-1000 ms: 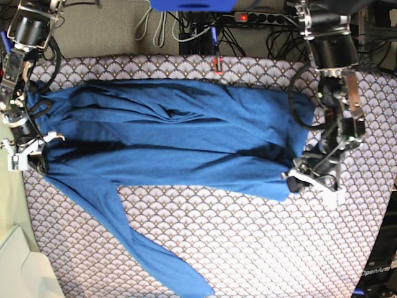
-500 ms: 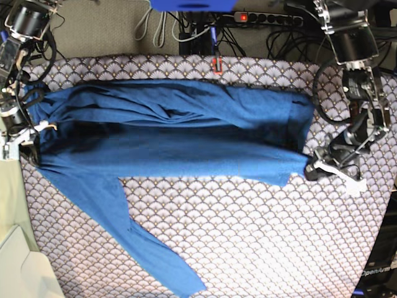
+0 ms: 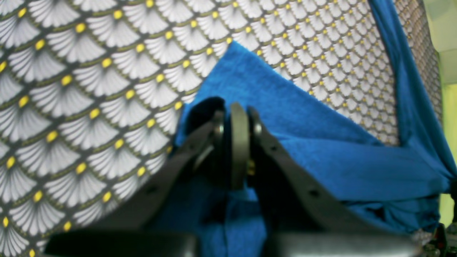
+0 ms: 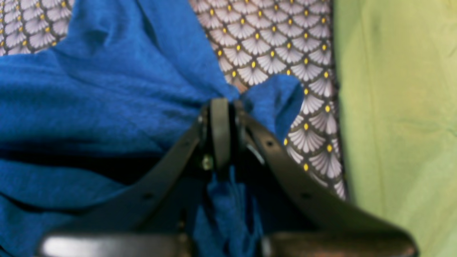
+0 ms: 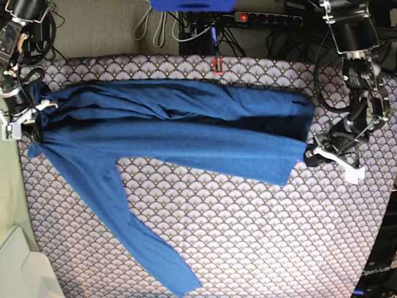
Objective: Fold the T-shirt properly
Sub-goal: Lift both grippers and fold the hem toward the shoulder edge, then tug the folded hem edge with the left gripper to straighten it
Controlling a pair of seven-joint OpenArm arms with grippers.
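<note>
Left wrist: left gripper (image 3: 235, 117) was clenched on a corner of the T-shirt (image 3: 321, 157), center frame, over the scallop-pattern cloth (image 3: 89, 89).

Right wrist: right gripper (image 4: 219, 107) was clamped on bunched T-shirt fabric, center frame.

Base: T-shirt was stretched across upper-middle frame between both grippers, one sleeve (image 5: 142, 242) trailing toward bottom center.
</note>
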